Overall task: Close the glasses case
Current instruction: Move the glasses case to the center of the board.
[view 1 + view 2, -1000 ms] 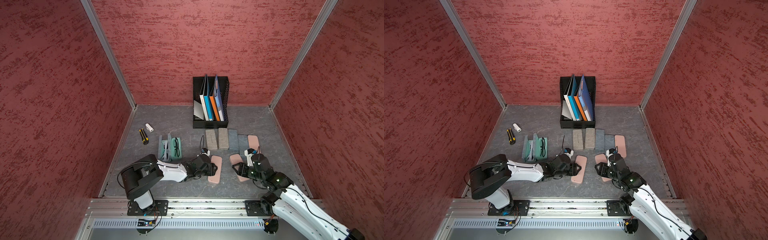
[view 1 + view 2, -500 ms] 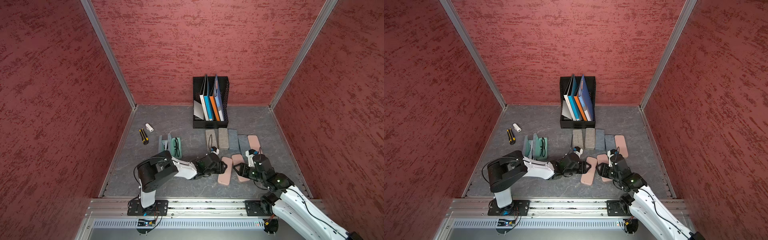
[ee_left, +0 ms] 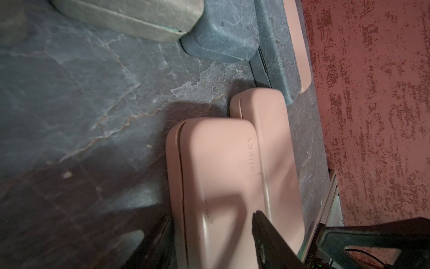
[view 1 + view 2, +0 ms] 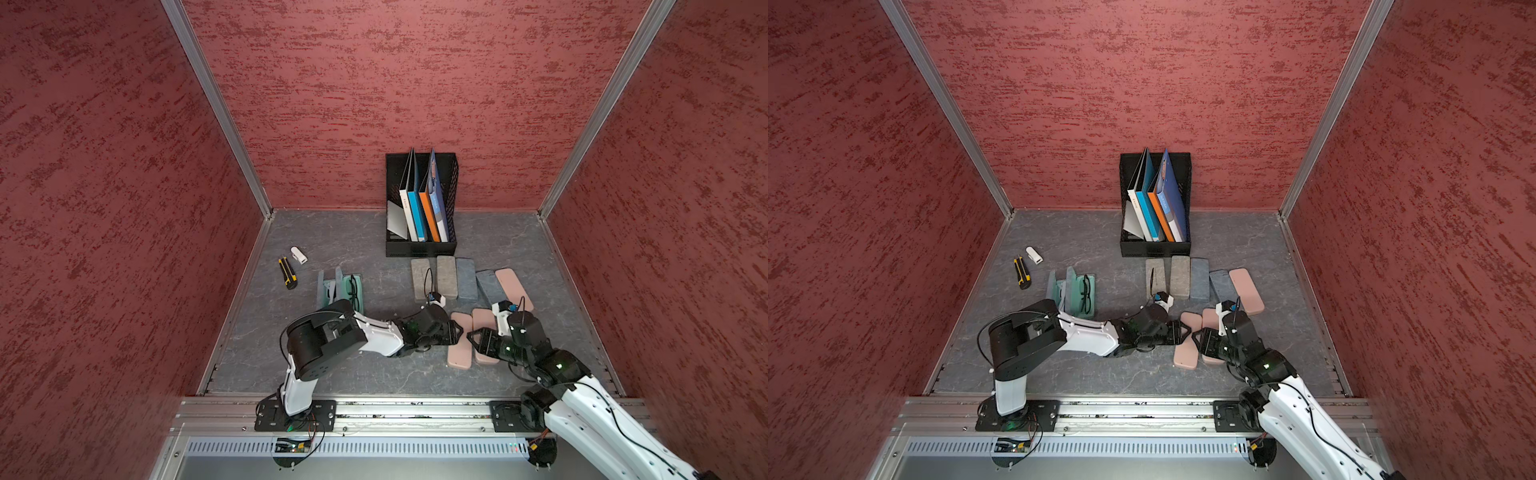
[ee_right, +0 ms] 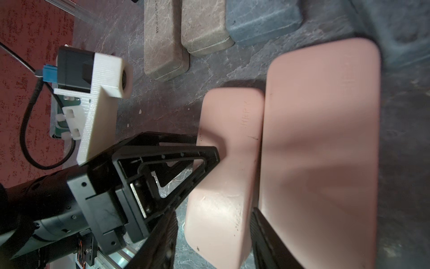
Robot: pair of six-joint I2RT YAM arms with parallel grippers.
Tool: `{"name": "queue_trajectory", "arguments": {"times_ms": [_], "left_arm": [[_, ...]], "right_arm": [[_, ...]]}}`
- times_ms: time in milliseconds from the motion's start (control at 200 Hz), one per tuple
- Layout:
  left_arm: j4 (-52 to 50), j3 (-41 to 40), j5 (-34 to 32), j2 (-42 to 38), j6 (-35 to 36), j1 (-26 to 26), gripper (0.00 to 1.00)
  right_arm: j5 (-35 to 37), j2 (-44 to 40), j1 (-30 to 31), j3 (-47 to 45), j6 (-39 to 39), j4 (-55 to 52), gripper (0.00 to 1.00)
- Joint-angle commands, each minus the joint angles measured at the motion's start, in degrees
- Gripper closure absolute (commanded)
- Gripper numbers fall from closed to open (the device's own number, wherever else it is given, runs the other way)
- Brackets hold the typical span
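Slid toward the right arm across the grey marbled tabletop (image 4: 374,374) in the past second, the pink glasses case (image 4: 459,353) now lies front and centre. Its long side touches a second pink case (image 4: 481,318) that it stood clear of before. The right gripper (image 4: 473,337) has kept its place over that second case. The left gripper (image 4: 459,331) grips the moved case by its outer long edge, jaws about half apart. Only the left wrist view shows the lid down and a closed seam along the case's side, with one of the fingers (image 3: 267,235) lying over the top of the moved case. The right wrist view shows the right gripper's jaws standing apart; they hold nothing. Only the top views take in the rest: an open teal case (image 4: 338,284) holding one pair of dark-framed glasses (image 4: 353,287), and a black mesh file holder (image 4: 419,249) with four folders (image 4: 428,216) standing in it. There are eight cases in all: the two pink ones in front, the teal one, and a back row of a third pink case (image 4: 513,289), two blue-grey cases (image 4: 466,279) and two stone-grey cases (image 4: 446,276). One yellow-and-black utility knife (image 4: 287,273) and one small white object (image 4: 299,254) lie by the wall on the left arm's side.
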Motion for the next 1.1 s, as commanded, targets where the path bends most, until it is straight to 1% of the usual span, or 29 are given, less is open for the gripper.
{"name": "queue_trajectory", "arguments": {"times_ms": [0,165,351,466,571,661,761,846,872,982,1097], "left_arm": [[-5.09,-0.50,-1.79,2.68,-1.35,-0.32,0.44],[0.55,-1.33,-4.09,3.60,-4.37,-1.80,0.46],[5.83,-2.76,-6.32,4.05,-7.32,-2.86,0.46],[4.70,-3.42,-7.34,2.48,-7.02,-2.74,0.44],[4.32,-6.51,-8.77,-0.71,-6.91,-2.39,0.39],[1.88,-9.61,-11.47,-5.72,-5.92,-2.38,0.31],[-1.35,-13.00,-15.16,-14.21,-3.10,-2.96,0.20],[-7.71,-13.53,-18.91,-22.63,1.46,-4.81,0.04],[-9.62,-13.53,-20.45,-25.20,3.02,-5.73,0.00],[-17.29,-13.84,-26.30,-36.45,9.29,-9.91,0.00],[-24.05,-15.70,-29.20,-47.79,11.41,-12.58,0.00]], "right_arm": [[-1.39,-1.08,-0.48,-0.84,-0.88,-1.13,0.49],[-1.27,-3.28,-0.61,-1.65,0.34,-2.14,0.49],[-2.00,-3.60,-0.53,-2.40,0.71,-1.83,0.49],[-2.35,-4.17,-0.55,-2.28,0.63,-2.01,0.49],[-2.18,-4.52,-0.49,-2.27,0.46,-2.03,0.49],[-2.35,-4.49,-0.53,-1.94,0.17,-2.04,0.48],[-2.47,-4.48,-0.52,-1.26,-0.14,-1.97,0.47],[-2.24,-4.39,-0.52,-0.38,-0.42,-2.15,0.47],[-1.68,-4.31,-0.51,0.03,-0.31,-2.51,0.47],[3.14,-4.04,-0.59,2.44,0.10,-5.29,0.46],[9.22,-3.57,-1.74,5.39,1.06,-7.95,0.46]]}}
